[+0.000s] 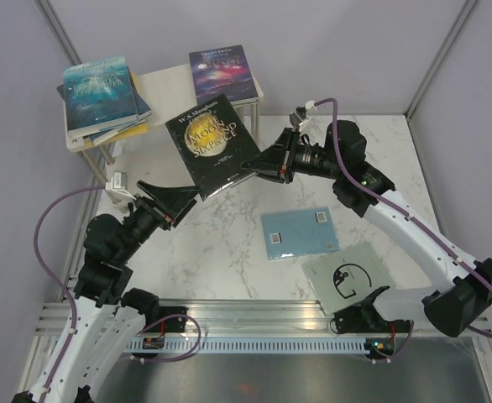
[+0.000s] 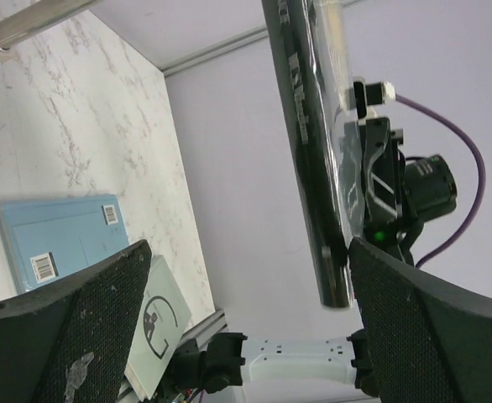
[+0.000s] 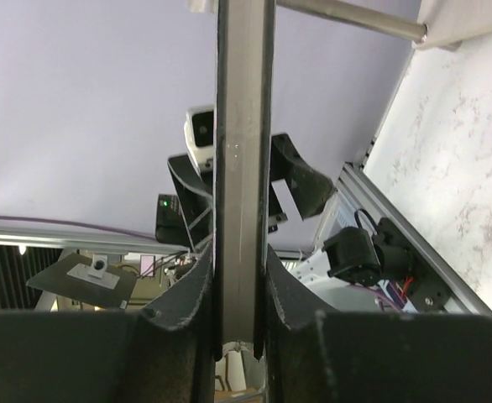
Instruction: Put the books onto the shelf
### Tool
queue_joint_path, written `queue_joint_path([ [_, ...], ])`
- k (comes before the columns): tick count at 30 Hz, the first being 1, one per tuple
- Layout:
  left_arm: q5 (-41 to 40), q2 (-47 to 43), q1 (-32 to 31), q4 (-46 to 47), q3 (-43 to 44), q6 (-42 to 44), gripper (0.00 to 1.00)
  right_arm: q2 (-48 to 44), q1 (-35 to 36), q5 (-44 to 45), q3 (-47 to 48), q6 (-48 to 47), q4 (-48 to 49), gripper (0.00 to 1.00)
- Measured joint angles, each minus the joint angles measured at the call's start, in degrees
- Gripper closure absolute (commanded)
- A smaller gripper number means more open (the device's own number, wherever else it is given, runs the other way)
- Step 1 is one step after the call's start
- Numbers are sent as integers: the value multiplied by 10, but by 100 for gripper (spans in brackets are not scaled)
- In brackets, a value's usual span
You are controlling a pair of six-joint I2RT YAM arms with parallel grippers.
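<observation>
Top view, black book (image 1: 211,143): in the air over the bench (image 1: 221,252), tilted, cover up. It reads "W.S. Maugham" and "Moon and Sixpence" over a gold disc.
Top view, right end effector (image 1: 259,164): pinches the book's right edge.
Top view, left end effector (image 1: 179,200): spread wide, just below the book's near-left corner. Whether it touches cannot be told.
Top view, shelf (image 1: 166,84): beyond the left end effector. A teal book (image 1: 99,92) tops a stack at its left end and a purple book (image 1: 222,74) lies at its right. Their titles are too small to read, and the lower tier is hidden.
Top view, bench books: a pale blue book (image 1: 300,233) with two barcode stickers and a grey book (image 1: 351,277) with a black "G" lie near of the right end effector.
Top view, open room: bare board between the stack and the purple book.

Left wrist, fingers (image 2: 86,336): far apart, with nothing between the pads.
Left wrist, black book (image 2: 309,151): edge-on beyond the right finger. Its spine lettering is blurred and its top is cut off.
Left wrist, right end effector (image 2: 359,210): clamped on the book from the far side.

Right wrist, black book (image 3: 244,168): edge-on, squeezed between both fingers (image 3: 284,302). It hides the middle of the left end effector (image 3: 300,180) behind it.
Right wrist, shelf (image 3: 347,17): only one metal leg and part of the pale board show, at the top.
</observation>
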Motion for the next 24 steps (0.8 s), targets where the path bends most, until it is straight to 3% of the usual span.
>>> queue_joint_path([
  [10,20,-10,2,-83,5,40,0,115,-72,-6,179,21,-14,100],
  [19,22,-5,3,-111,11,60,0,341,-122,3,435,42,-11,100],
  [24,22,22,3,-111,38,74,0,417,-120,14,484,47,-29,100],
])
